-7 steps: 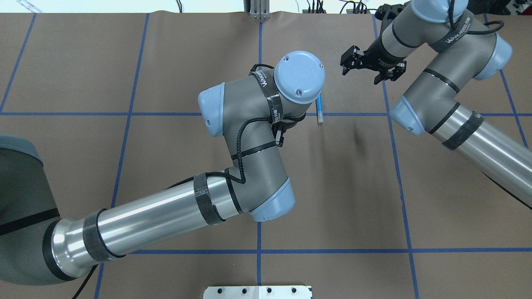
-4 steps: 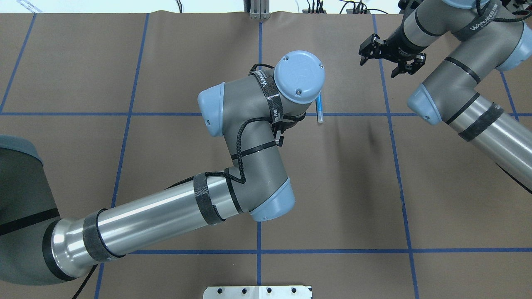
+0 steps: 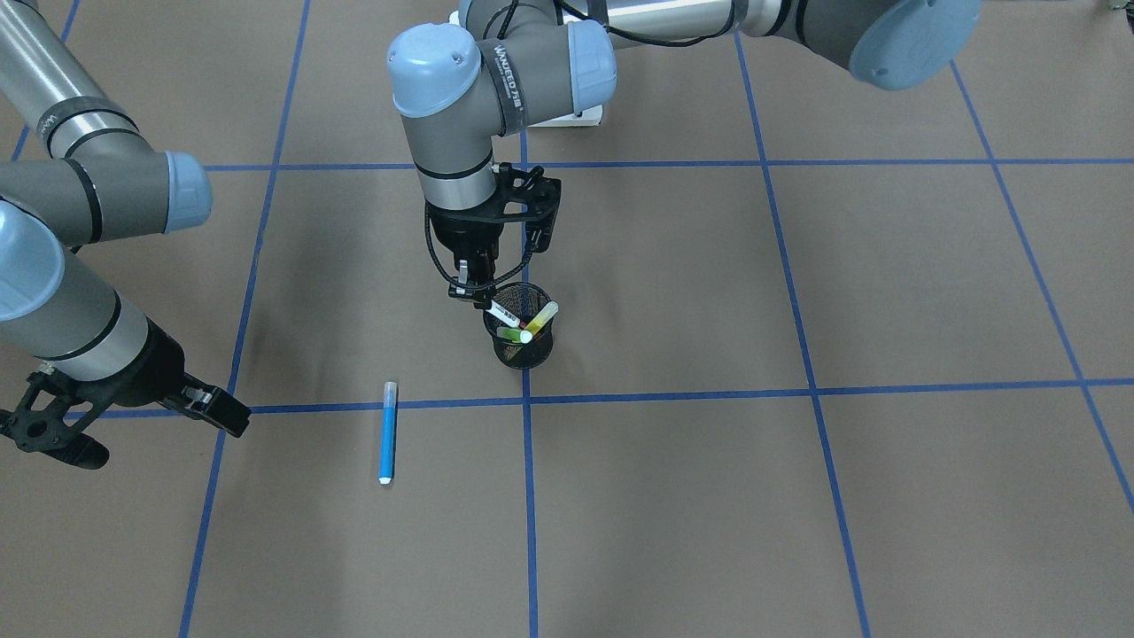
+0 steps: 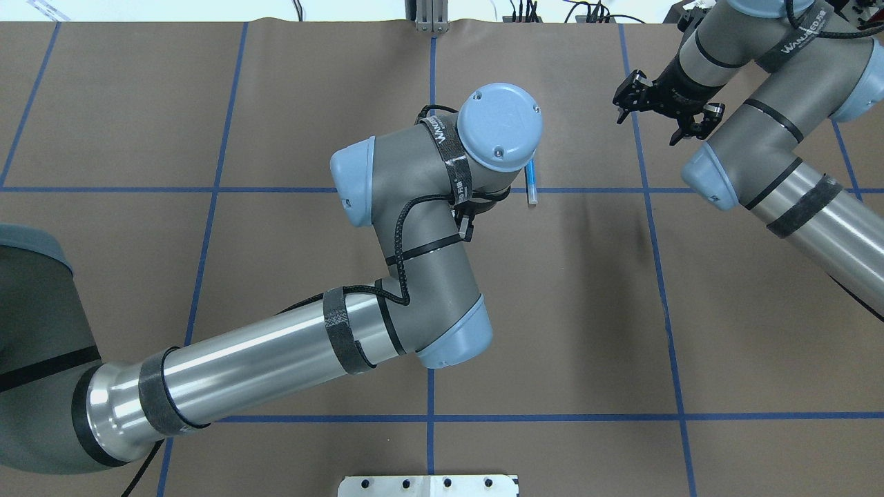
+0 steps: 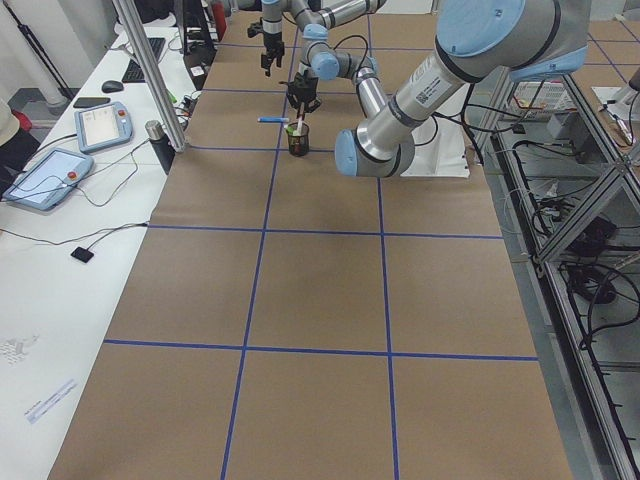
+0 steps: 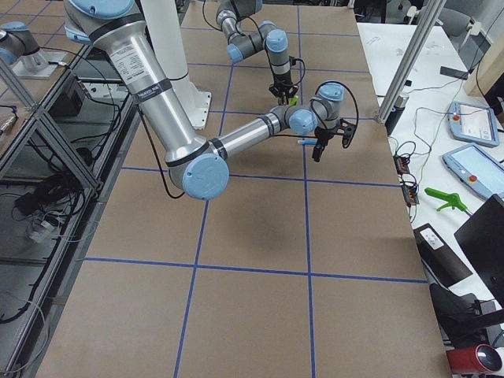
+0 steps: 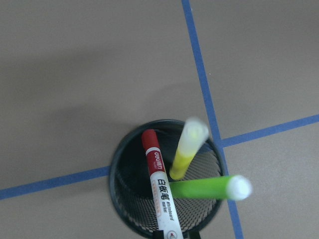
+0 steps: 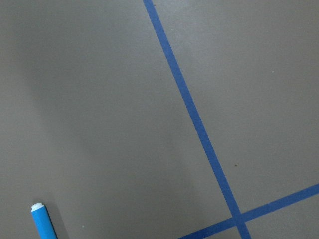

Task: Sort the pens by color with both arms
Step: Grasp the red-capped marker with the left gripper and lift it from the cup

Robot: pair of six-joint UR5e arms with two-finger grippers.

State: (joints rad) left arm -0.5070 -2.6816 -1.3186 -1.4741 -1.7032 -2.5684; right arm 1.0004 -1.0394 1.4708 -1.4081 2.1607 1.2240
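A black mesh cup stands mid-table with a green pen and a yellow pen leaning inside. My left gripper hangs just above the cup's rim, shut on the white body of the red-capped pen, whose red end points down into the cup. In the overhead view the left wrist hides this gripper and the cup. The blue pen lies flat on the paper beside the cup and also shows as a blue pen from overhead. My right gripper hovers open and empty, well off to the side of it.
Brown paper with a blue tape grid covers the table. The white base plate sits at the robot's edge. A side bench along the far edge holds tablets and a metal pole.
The right arm has swung away from the blue pen, toward the table's back right, gripper still open. The left arm has barely moved.
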